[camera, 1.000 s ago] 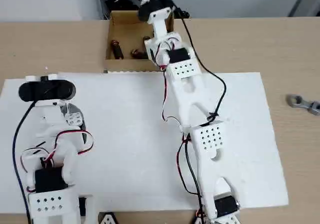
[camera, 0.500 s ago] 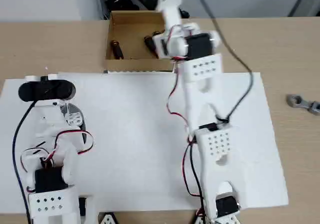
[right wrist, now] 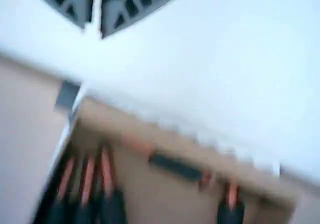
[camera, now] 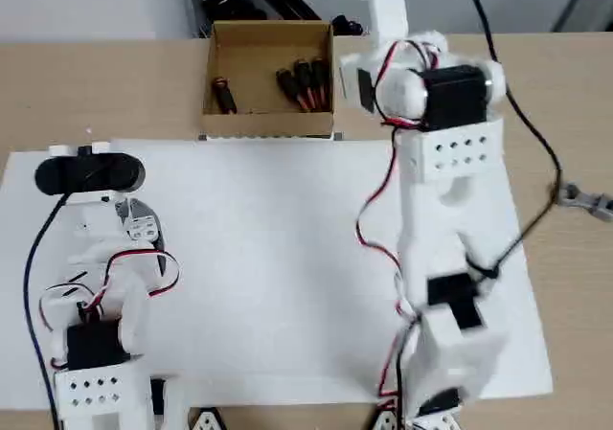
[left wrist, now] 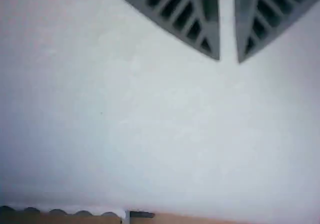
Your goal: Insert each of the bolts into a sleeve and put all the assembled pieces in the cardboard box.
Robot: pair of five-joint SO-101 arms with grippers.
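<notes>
Since five assembled pieces lie inside the cardboard box at the far edge of the table, three side by side by its right wall, one along its near wall and one apart near its left wall, the task looks about finished. The right arm stands stretched tall just right of the box. Its right gripper shows jaws closed to a thin slit with nothing between them, which suits an arm with no load to carry. The left gripper hangs low over the white sheet at near left, likewise closed and empty, seemingly parked out of the way.
</notes>
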